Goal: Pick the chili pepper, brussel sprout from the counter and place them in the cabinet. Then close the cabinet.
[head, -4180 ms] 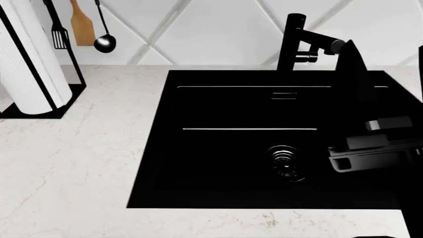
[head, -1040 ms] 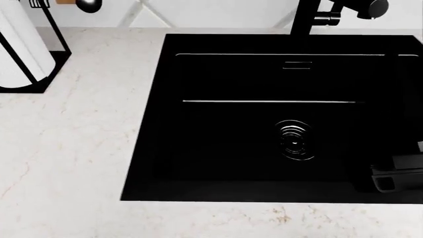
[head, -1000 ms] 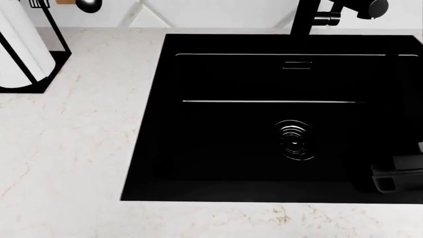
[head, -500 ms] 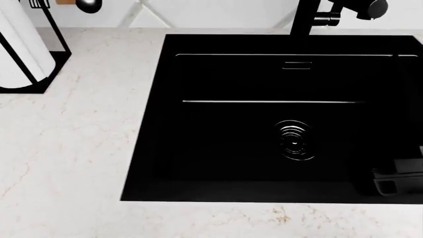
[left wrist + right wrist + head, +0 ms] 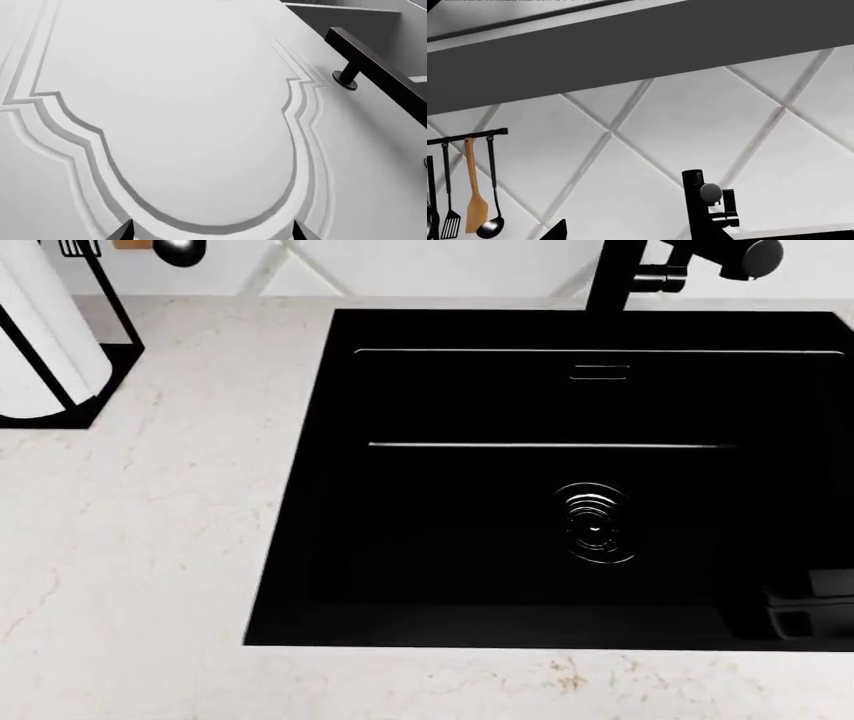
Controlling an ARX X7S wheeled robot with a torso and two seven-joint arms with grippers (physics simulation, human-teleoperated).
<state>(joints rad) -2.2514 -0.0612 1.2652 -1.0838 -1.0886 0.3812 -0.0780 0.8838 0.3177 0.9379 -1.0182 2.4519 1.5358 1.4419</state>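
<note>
White marble counter (image 5: 147,540) surrounds black sink (image 5: 534,480); pepper, sprout unseen.

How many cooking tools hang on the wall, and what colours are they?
Black: 2, the ladle and the slotted spatula
Brown wood: 1, the wooden spatula
Total: 3, plus another black tool cut off at the picture's edge.

white marble counter (image 5: 147,540), beige veins

Kitchen: sink (image 5: 534,480), faucet (image 5: 702,207), hanging utensils (image 5: 467,200).
</note>
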